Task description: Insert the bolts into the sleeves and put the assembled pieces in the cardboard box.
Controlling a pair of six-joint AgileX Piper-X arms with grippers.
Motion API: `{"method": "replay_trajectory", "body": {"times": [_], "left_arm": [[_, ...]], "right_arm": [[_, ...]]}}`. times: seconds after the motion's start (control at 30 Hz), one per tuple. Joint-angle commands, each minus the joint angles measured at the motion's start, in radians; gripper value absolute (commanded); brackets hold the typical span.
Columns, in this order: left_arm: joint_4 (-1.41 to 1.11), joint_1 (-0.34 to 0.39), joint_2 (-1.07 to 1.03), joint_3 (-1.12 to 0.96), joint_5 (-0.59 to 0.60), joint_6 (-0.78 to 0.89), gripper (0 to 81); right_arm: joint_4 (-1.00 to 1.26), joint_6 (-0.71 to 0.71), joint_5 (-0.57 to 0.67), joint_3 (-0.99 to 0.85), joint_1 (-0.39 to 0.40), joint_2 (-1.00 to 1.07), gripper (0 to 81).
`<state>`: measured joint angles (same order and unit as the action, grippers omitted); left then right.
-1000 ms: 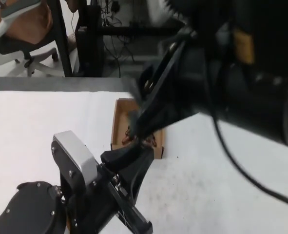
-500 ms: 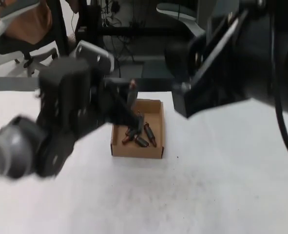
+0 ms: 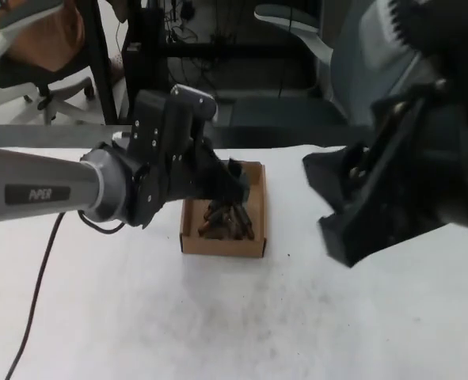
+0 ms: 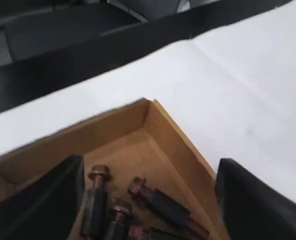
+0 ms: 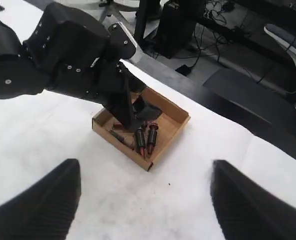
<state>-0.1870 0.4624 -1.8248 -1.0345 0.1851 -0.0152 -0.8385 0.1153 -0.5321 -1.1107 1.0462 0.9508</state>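
Seen from above, the left gripper [image 3: 227, 186] hangs over the cardboard box [image 3: 222, 244] and hides its rear corner and the far ends of the assembled pieces [image 3: 226, 223]. These form a dark cluster too small to count. The right arm [image 3: 392, 190] sits close to the camera, blurred and cut off at the picture's right edge. In the left wrist view, the box's near side and several pieces run off the frame. In the right wrist view, the right gripper [image 5: 145, 165] shows as two blurred fingers [image 5: 42, 205] cut by the frame's edge.
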Motion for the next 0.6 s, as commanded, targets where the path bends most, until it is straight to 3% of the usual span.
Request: {"method": "replay_trajectory", "body": {"times": [0.0, 0.07, 0.1, 0.13, 0.2, 0.23, 0.33, 0.57], "left_arm": [[-0.035, 0.0, 0.027, -0.012, -0.032, -0.002, 70.0], [-0.035, 0.0, 0.062, -0.012, -0.024, 0.033, 70.0], [-0.033, 0.0, 0.092, -0.012, -0.016, 0.057, 70.0], [-0.03, 0.0, 0.121, -0.008, -0.015, 0.077, 55.3], [-0.006, 0.0, 0.21, -0.009, -0.016, 0.13, 18.9], [0.012, 0.0, 0.262, -0.009, -0.016, 0.147, 3.9], [0.097, -0.014, 0.417, -0.009, -0.033, 0.127, 1.7], [0.469, -0.083, 0.852, 0.031, -0.058, -0.118, 1.8]], "right_arm": [[0.003, 0.005, -0.008, -0.01, 0.0, -0.035, 67.3], [-0.006, 0.005, -0.009, -0.01, 0.0, -0.055, 59.1], [-0.016, 0.005, -0.009, -0.01, 0.0, -0.065, 50.4], [-0.023, 0.005, -0.009, -0.01, 0.0, -0.079, 41.0], [-0.035, 0.005, -0.009, -0.01, 0.0, -0.116, 10.1], [-0.038, 0.005, -0.009, -0.01, 0.0, -0.137, 0.1], [-0.05, 0.007, -0.037, -0.01, 0.0, -0.203, 0.6], [-0.21, 0.042, -0.161, -0.01, 0.027, -0.404, 0.6]]}}
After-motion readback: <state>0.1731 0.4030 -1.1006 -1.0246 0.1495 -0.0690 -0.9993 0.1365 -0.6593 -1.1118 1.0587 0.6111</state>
